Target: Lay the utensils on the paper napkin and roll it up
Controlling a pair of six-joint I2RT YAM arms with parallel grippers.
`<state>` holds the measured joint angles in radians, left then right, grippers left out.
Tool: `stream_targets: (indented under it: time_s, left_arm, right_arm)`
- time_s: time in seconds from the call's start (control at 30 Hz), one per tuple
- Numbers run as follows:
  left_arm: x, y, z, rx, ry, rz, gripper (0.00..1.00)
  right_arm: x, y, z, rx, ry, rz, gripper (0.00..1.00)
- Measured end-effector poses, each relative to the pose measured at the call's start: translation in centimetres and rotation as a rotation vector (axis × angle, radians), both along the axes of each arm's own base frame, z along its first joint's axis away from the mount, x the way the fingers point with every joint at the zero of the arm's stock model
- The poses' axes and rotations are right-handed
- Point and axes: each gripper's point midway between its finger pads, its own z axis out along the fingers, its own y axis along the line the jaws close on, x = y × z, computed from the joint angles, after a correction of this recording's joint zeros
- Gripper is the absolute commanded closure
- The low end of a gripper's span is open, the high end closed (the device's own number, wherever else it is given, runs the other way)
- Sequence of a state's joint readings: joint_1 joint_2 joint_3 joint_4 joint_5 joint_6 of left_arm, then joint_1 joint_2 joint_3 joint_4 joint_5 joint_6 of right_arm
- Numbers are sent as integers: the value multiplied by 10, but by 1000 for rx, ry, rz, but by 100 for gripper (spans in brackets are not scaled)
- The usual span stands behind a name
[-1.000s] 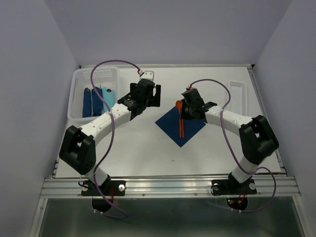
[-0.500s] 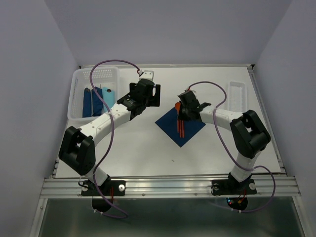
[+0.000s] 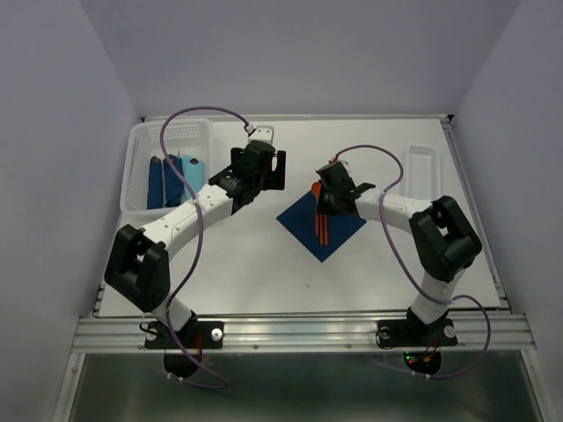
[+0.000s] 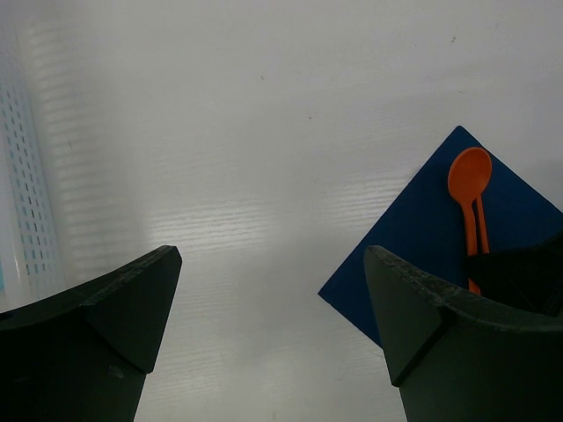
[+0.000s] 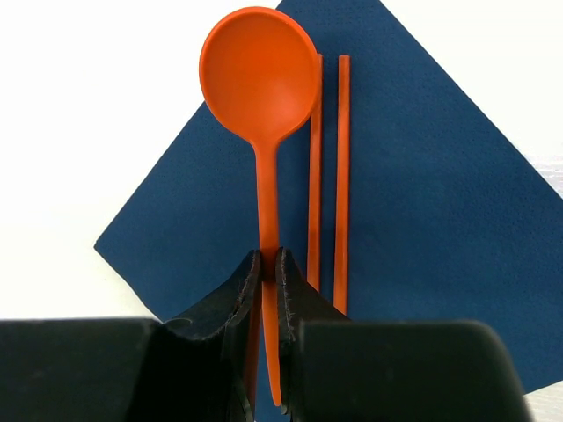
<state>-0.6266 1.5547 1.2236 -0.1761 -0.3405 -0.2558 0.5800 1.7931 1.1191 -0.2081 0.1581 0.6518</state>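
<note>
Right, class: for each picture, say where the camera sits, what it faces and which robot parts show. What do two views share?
Top: above and behind the robot, looking down on the table; left arm and right arm show.
Left wrist: on its arm, facing the table; open left gripper shows.
Right wrist: on its arm, facing down; right gripper shows, shut on the spoon.
Shared: both wrist views show spoon and napkin.

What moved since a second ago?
The right arm's elbow swung in toward the middle. Its right tool, shut on the orange spoon, brought the handle in line beside the two orange chopsticks on the paper napkin. Nothing was let go. The left tool stayed open and still, and the napkin did not shift.
</note>
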Motion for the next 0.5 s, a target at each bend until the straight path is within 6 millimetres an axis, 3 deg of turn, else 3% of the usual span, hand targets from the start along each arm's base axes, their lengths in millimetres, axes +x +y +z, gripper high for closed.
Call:
stream_targets:
  time_s: [0.5]
  left_arm:
    - [0,0,0,0,1,0,1]
  right_arm:
    - [-3,0,-3,-22,-5,-2,98]
